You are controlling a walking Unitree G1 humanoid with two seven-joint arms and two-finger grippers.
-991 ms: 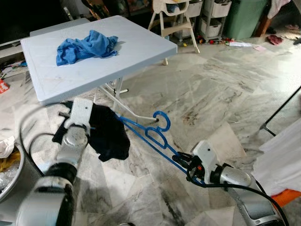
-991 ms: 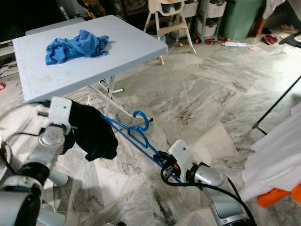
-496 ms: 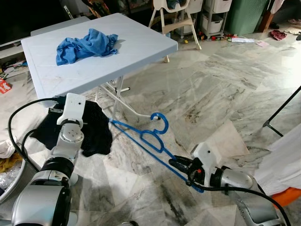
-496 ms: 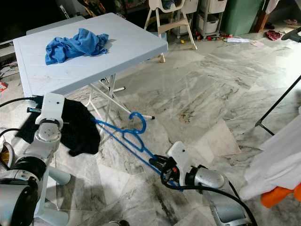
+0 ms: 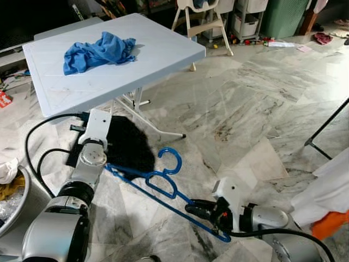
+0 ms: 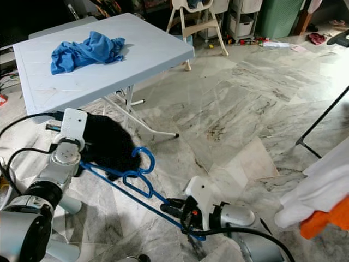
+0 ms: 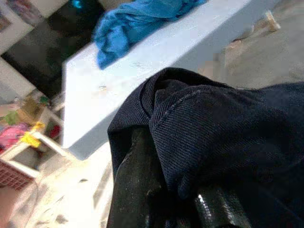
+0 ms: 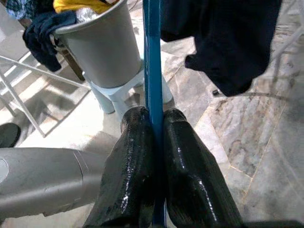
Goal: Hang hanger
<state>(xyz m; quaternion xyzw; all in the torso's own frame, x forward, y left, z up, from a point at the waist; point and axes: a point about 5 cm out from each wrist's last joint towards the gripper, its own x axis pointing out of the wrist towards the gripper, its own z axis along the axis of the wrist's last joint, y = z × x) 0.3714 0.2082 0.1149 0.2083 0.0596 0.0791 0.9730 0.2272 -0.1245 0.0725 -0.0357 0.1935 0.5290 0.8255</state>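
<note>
Room: open marble floor (image 5: 245, 103) beside worktop (image 5: 163, 49) edge.
Hanger (image 5: 163, 188): blue, slanted low above floor.
Right gripper (image 8: 154, 142): jaws clamped on its bar.
Left gripper (image 7: 166, 199): jaws gripping dark garment (image 5: 128, 147).

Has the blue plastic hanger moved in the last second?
Yes. The blue plastic hanger has swung lower and toward the robot's left, its hook now farther from the white folding table's floor bar.

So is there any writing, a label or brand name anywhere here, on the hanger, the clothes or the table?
None can be read: the blue hanger, dark garment, blue cloth and white table show no text. A red packet at the floor edge is too small to read.
</note>
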